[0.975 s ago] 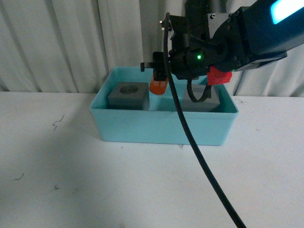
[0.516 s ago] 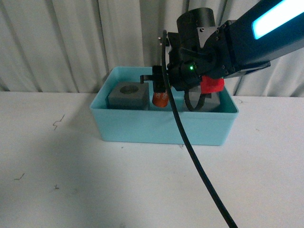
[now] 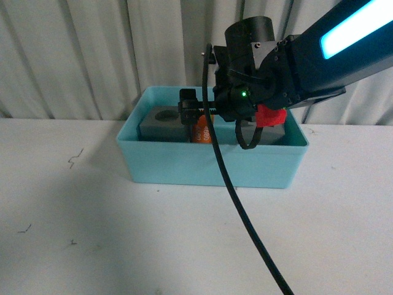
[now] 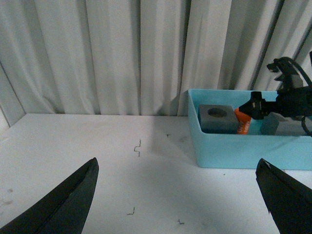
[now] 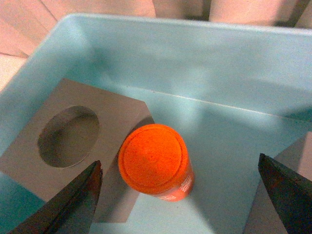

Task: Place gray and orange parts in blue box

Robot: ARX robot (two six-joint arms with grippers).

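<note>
The blue box (image 3: 209, 163) stands at the back of the white table. Inside it, at the left, lies a gray cube with a round recess (image 3: 161, 123), and a second gray cube (image 3: 273, 132) lies at the right, partly hidden by my arm. Between them the orange cylinder (image 3: 202, 132) stands upright on the box floor, next to the recessed cube (image 5: 68, 141). My right gripper (image 3: 199, 114) hovers over it, open, its fingers apart on either side of the orange cylinder (image 5: 155, 163) and not touching it. My left gripper (image 4: 176, 161) is open over bare table, well away from the box (image 4: 234, 153).
White curtains (image 3: 92, 55) hang close behind the box. My right arm's black cable (image 3: 245, 215) trails across the table in front of the box. Small dark scuffs (image 4: 138, 147) mark the white tabletop.
My right gripper came down into the box with the orange cylinder, then opened. The cylinder now stands free on the box floor.
</note>
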